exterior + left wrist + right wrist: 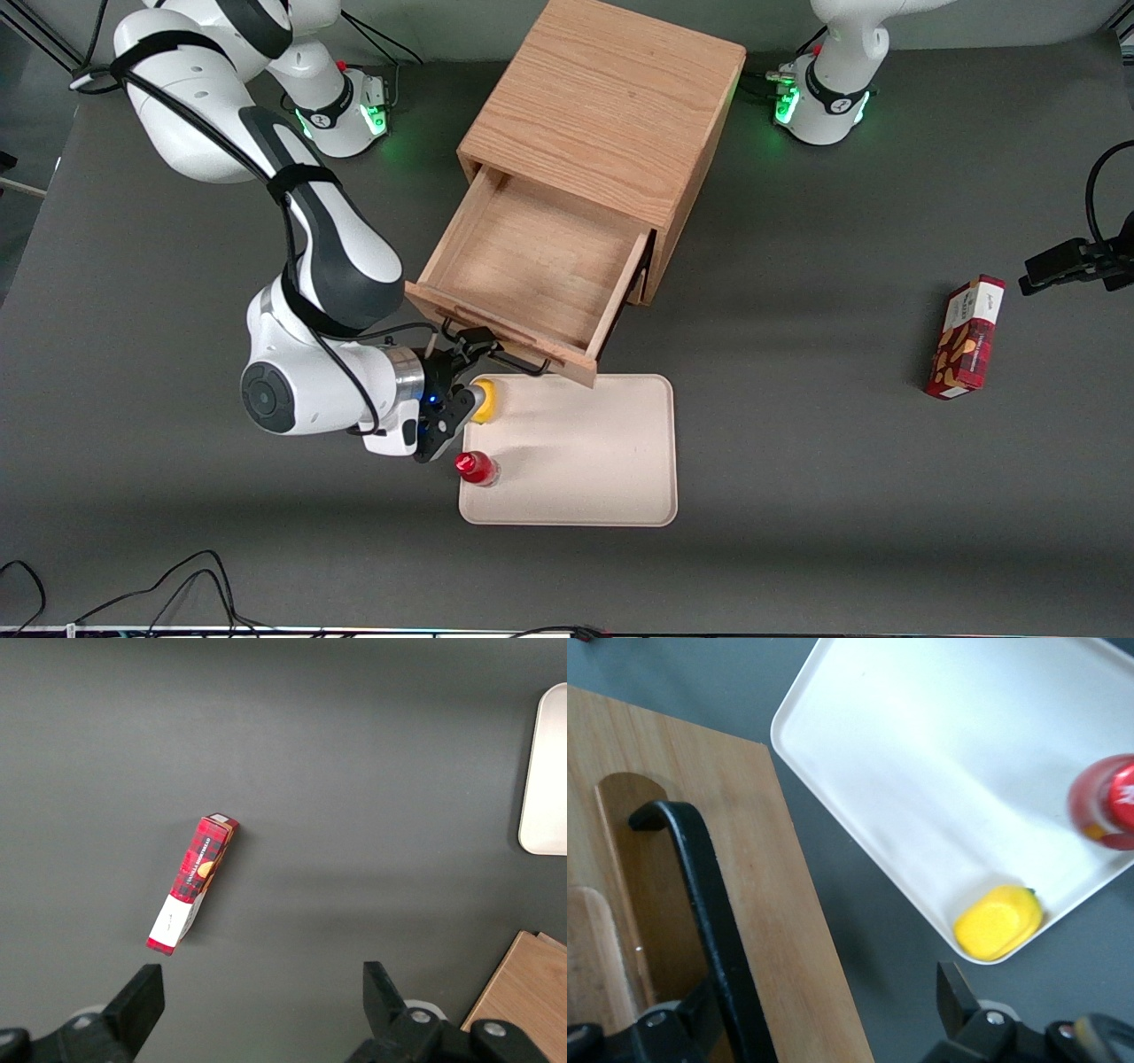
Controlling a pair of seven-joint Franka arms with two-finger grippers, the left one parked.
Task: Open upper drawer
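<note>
The upper drawer [532, 257] of the light oak cabinet [611, 115] stands pulled far out, and its inside is bare. Its front panel [780, 904] faces the front camera and overhangs the edge of the tray. Its black wire handle [518, 361] also shows in the right wrist view [700, 886]. My gripper [461, 385] is at the handle's end toward the working arm, just in front of the drawer front. Its fingers are wide apart, with the handle bar inside the gap close to one finger [691, 1023]. The other finger [957, 997] hangs over the table. The drawer below is hidden.
A cream tray [602, 461] lies in front of the drawer, nearer the front camera. It holds a yellow object [485, 399] and a red bottle [476, 467] beside my gripper. A red box [966, 337] lies toward the parked arm's end.
</note>
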